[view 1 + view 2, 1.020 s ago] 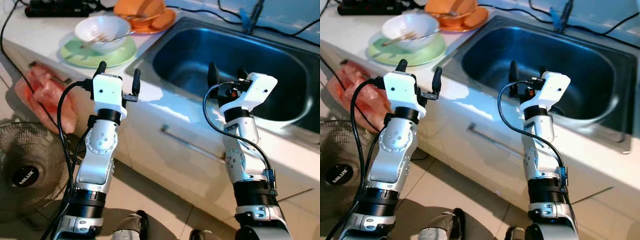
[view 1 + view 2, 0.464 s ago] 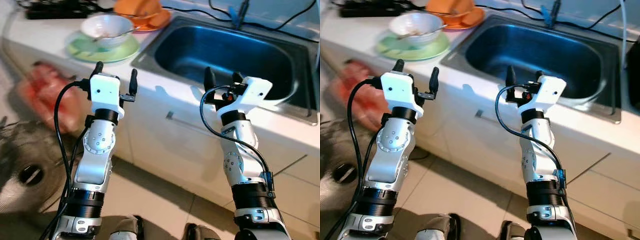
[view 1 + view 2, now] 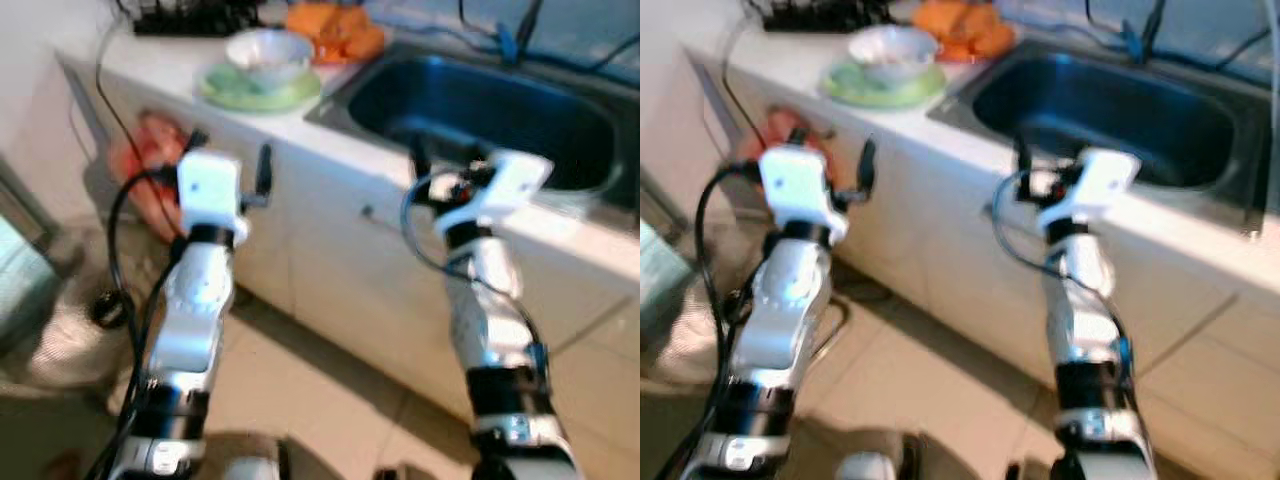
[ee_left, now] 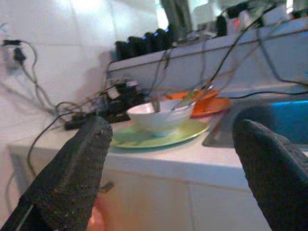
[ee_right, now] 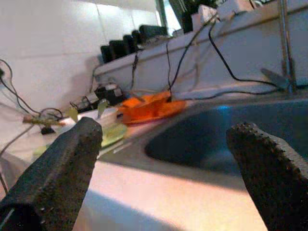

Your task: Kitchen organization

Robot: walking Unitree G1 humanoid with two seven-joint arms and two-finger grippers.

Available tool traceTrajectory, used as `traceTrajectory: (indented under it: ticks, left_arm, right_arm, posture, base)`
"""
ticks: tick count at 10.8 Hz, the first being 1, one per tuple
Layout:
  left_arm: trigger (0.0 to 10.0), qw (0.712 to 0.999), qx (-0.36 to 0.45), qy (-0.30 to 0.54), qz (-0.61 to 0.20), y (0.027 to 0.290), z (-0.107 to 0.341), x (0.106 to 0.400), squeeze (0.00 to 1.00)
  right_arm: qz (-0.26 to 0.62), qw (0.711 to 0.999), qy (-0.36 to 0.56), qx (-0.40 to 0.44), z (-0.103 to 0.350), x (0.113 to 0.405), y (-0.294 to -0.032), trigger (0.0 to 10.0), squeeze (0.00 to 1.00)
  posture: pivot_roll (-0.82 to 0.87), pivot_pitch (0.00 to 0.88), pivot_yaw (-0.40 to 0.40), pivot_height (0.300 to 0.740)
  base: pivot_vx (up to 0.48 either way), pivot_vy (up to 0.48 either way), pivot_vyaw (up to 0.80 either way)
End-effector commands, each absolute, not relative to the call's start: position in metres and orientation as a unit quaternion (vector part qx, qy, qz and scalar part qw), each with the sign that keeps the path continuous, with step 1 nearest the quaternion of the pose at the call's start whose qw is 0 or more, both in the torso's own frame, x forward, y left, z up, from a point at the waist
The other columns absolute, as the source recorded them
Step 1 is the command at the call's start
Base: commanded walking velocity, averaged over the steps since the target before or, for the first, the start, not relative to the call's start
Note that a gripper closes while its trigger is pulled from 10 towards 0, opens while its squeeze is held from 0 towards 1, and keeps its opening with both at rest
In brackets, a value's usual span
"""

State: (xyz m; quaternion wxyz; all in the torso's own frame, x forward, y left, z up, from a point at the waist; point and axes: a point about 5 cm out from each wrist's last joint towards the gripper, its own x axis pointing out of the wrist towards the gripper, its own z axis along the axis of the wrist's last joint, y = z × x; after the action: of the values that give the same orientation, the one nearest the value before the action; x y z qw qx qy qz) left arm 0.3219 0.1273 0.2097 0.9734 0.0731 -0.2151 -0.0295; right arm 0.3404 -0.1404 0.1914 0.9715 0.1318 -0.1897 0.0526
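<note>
Bowl (image 3: 268, 55), white, sits on a green plate (image 3: 262, 88) on the white tabletop (image 3: 180, 70), just left of the sink (image 3: 480, 115). A utensil rests in the bowl, seen in the left wrist view; which kind cannot be told. Behind the bowl, touching or nearly touching the plate, is an orange dish (image 3: 335, 32) at the sink's back left corner. A black power strip (image 3: 190, 18) with cables lies at the back of the tabletop, left of the orange dish.

Both arms are raised in front of the cabinet, with the grippers a little above tabletop height. The left gripper (image 3: 228, 160) is in front of the cabinet, in front of and a little left of the plate, its fingers (image 4: 72, 178) spread wide with nothing between them. The right gripper (image 3: 445, 165) is at the front rim of the sink, its fingers (image 5: 62, 173) also spread wide and holding nothing.

A red-orange bag (image 3: 150, 170) hangs or lies against the cabinet to the left of the left gripper. The floor (image 3: 330, 400) is tiled. The head views are blurred.
</note>
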Motion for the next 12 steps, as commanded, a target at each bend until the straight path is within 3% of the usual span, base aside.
traceTrajectory:
  ticks: [1, 2, 12]
  left_arm:
    - [10.0, 0.974, 0.079, -0.21, -0.021, 0.1316, 0.2087, 0.3221, 0.0]
    - [10.0, 0.974, 0.079, -0.209, -0.021, 0.1318, 0.2086, 0.3222, 0.0]
    - [10.0, 0.974, 0.082, -0.211, 0.007, 0.1391, 0.2095, 0.3227, 0.0]
  right_arm:
    - [0.059, 0.971, -0.186, 0.137, 0.1915, 0.3406, -0.137, 10.0, 0.0]
    - [0.059, 0.971, -0.186, 0.137, 0.1915, 0.3406, -0.1369, 10.0, 0.0]
    - [0.064, 0.972, -0.178, 0.137, 0.1886, 0.3411, -0.1363, 10.0, 0.0]
  posture:
    - [0.05, 0.157, -0.001, 0.74]
    - [0.05, 0.157, -0.001, 0.74]
    - [0.05, 0.159, -0.007, 0.74]
  base:
    - [0.0, 0.48, 0.0]
    - [0.0, 0.416, 0.0]
    - [0.0, 0.0, 0.0]
